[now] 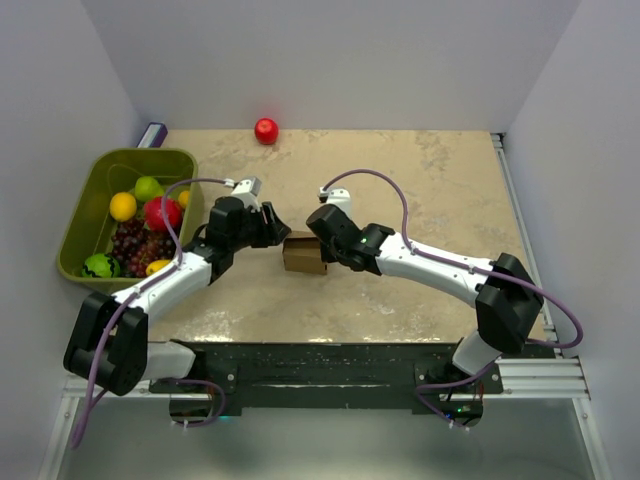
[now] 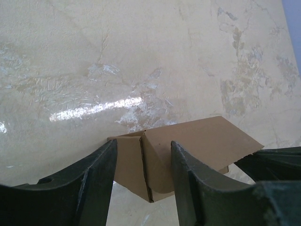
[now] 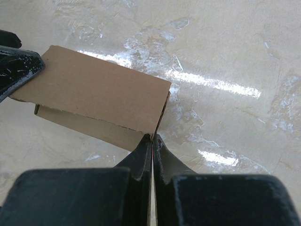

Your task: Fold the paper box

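Note:
The paper box is a small brown cardboard box, partly folded, in the middle of the table between the two grippers. My left gripper is open at its left end. In the left wrist view the box's near corner lies between the spread fingers. My right gripper is at the box's right end. In the right wrist view its fingers are pressed together on the edge of the box's end wall. The box's inside is hidden.
A green plastic bin of fruit stands at the left. A red ball-like fruit lies at the far edge, and a small purple object is behind the bin. White walls close in the table.

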You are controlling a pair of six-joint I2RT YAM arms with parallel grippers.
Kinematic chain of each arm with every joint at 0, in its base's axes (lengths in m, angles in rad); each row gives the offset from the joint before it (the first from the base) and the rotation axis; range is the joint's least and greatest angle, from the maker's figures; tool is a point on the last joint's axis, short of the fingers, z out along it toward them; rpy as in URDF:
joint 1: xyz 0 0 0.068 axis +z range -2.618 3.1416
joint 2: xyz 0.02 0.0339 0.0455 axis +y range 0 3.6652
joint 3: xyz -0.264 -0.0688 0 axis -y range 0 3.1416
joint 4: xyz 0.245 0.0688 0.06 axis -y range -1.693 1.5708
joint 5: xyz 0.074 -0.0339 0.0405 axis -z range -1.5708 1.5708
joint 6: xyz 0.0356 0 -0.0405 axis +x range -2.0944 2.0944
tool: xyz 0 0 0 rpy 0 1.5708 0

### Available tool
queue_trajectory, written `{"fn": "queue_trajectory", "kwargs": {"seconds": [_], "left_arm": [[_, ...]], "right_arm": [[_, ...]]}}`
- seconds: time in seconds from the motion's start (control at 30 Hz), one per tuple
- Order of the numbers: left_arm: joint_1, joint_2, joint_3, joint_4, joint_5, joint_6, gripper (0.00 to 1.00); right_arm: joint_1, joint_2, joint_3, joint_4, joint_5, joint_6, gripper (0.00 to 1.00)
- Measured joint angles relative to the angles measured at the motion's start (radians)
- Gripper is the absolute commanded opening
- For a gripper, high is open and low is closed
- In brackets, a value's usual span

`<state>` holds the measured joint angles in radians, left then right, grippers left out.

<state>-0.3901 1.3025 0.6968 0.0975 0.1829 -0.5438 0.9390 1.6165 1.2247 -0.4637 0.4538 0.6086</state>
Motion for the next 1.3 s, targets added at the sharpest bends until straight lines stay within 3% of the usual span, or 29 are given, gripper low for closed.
{"fn": "queue_trajectory", "kwargs": {"seconds": [0.1,0.23,0.5,0.8,1.13,1.3], "left_arm": [[0.0,0.0,-0.015,0.016,0.002,-0.012,0.53],[0.0,0.0,-0.024,0.023,0.006,-0.016,0.52],[0.0,0.0,-0.025,0.025,0.008,-0.018,0.52],[0.0,0.0,-0.025,0.025,0.008,-0.018,0.52],[0.0,0.0,-0.025,0.025,0.011,-0.017,0.52],[0.0,0.0,-0.025,0.025,0.011,-0.015,0.52]], "right_arm": [[0.001,0.0,0.0,-0.002,0.0,0.0,0.15],[0.003,0.0,0.0,-0.02,-0.003,-0.005,0.44],[0.003,-0.016,-0.008,-0.043,-0.029,-0.037,0.75],[-0.015,-0.161,-0.035,-0.047,-0.15,-0.064,0.81],[-0.231,-0.157,-0.015,0.045,-0.37,-0.04,0.71],[-0.268,-0.128,-0.018,0.093,-0.412,-0.023,0.67]]}}
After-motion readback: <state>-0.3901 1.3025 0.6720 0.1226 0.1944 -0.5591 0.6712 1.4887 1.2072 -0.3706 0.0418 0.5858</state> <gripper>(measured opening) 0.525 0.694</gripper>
